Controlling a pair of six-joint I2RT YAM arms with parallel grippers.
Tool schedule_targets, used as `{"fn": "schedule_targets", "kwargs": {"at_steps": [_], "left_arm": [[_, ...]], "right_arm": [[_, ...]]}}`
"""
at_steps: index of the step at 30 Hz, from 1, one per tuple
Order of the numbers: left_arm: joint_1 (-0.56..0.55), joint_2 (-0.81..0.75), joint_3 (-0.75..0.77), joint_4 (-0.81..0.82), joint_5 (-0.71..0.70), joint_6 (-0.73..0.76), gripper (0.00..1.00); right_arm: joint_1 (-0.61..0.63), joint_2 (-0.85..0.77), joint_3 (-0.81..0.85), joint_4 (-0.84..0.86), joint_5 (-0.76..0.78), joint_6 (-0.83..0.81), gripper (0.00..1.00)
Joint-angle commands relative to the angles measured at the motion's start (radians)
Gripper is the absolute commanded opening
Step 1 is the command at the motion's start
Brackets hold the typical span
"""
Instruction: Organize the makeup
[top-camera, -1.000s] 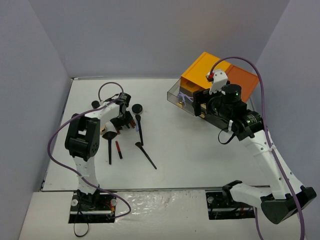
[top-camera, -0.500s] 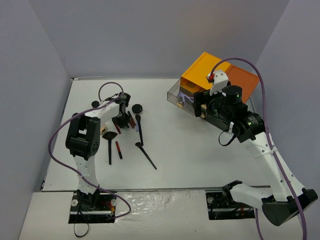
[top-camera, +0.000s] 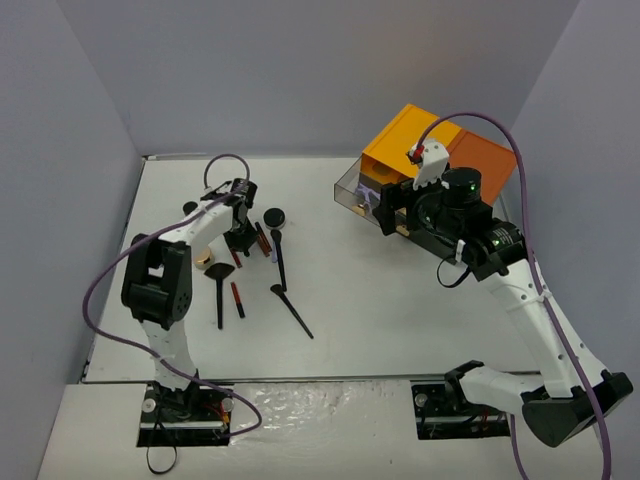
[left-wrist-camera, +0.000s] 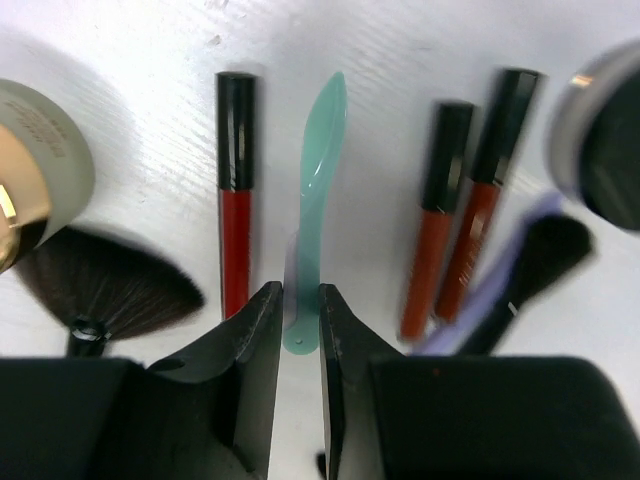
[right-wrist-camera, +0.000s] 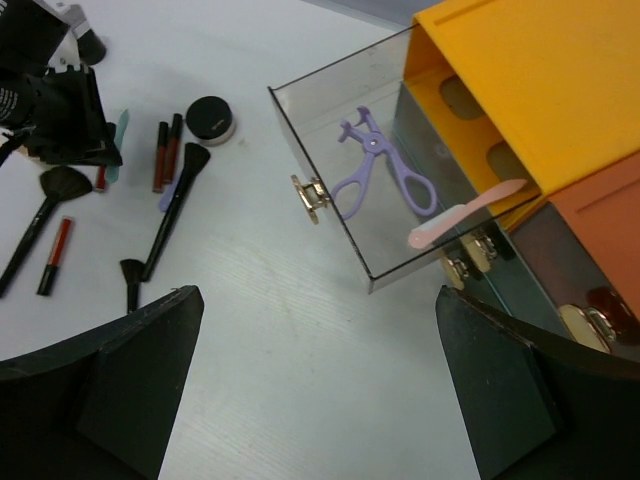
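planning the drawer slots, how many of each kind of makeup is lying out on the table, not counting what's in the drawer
black brushes: 3
red lip tubes: 4
round black jars: 2
tan compact: 1
thin spatulas, teal in the left gripper, lilac: 2
total: 12

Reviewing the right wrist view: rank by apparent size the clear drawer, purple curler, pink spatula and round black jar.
1. Clear drawer, largest by far.
2. Purple curler and pink spatula: about equal in length, the curler broader, so I leave them unranked.
3. Round black jar, smallest, though it lies farther from the camera.
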Motion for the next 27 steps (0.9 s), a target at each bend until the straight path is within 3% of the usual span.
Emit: {"fn": "schedule_targets", "kwargs": {"at_steps": [1,6,13,20,27], "left_arm": [[-0.031,-0.282,0.004,0.103,0.063,0.273,0.00],[-0.115,-0.497,-0.094,0.238,0.172,0.490,0.00],[-0.222,-0.710,-0.198,0.362,0.296,0.593,0.00],[-0.304,-0.769,-0.169,0.371,0.314,0.603,0.00],[-0.345,-0.769,-0.146,0.393,0.302,0.602,0.00]], "right_arm": [[0.026,0.066,0.085,0.072,-0.162,0.086,1.00],[0.109,0.172,0.175,0.078,-0.195,0.166,0.96],[0.150,0.275,0.243,0.157,-0.231,0.315,0.86],[0.213,0.330,0.246,0.295,-0.244,0.437,0.79],[0.272,0.356,0.249,0.319,-0.217,0.460,0.71]]}}
